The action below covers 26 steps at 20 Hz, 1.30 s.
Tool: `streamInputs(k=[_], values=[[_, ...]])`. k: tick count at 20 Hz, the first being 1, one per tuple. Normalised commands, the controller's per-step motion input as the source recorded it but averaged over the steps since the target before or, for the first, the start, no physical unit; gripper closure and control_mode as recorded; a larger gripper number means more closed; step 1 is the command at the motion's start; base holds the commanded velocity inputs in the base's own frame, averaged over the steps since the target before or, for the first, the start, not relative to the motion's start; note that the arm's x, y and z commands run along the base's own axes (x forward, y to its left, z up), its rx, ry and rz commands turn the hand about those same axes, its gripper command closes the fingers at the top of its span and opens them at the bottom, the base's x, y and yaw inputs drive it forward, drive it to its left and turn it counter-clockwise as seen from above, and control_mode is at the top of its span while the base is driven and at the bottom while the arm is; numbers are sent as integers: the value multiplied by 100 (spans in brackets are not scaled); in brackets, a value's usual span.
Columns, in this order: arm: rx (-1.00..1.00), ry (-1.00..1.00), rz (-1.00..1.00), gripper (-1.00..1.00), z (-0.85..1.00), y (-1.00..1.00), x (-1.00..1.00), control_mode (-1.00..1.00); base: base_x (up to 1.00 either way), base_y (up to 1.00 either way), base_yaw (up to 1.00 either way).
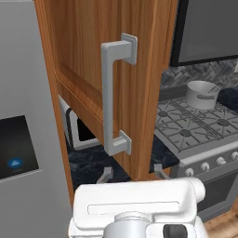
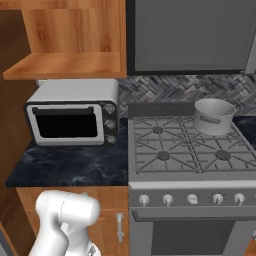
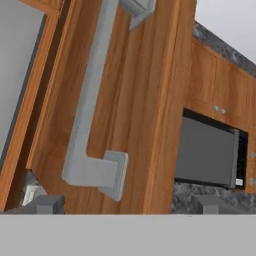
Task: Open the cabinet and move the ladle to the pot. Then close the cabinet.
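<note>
The cabinet (image 1: 83, 46) door stands swung open toward me, its steel bar handle (image 1: 110, 93) running upright down the door's front. Behind it the cabinet's shelf (image 2: 75, 65) shows bare wood. My gripper (image 1: 132, 171) is open just below the door's bottom edge, one fingertip on each side. In the hand view the gripper (image 3: 127, 204) sits under the handle's lower mount (image 3: 107, 172) without touching it. The grey pot (image 1: 202, 94) stands on the stove's back burner, also seen from the right as the pot (image 2: 214, 116). A thin grey rod, apparently the ladle (image 2: 231, 108), leans out over its rim.
A silver toaster oven (image 2: 72, 117) sits on the dark marble counter (image 2: 70, 165) below the cabinet. The gas stove (image 2: 185, 150) is to its right under a dark hood (image 2: 190, 35). A grey fridge (image 1: 23, 139) fills the left side. Drawer fronts (image 2: 120, 220) lie under the counter.
</note>
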Motion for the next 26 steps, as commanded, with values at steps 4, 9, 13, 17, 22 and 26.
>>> streamInputs(k=[4,9,13,17,22,26], values=[[0,-20,-14,-100,-13,12,11,-100,0,0,0],[0,-19,-15,-100,-15,11,7,-100,0,0,0],[0,-9,-15,-100,-13,0,43,-100,0,0,0],[0,-6,-13,-100,-8,0,54,-100,0,0,0],[0,-9,-12,-100,-7,0,43,-100,0,0,0],[0,-10,-11,-100,-2,0,32,-100,0,0,0]])
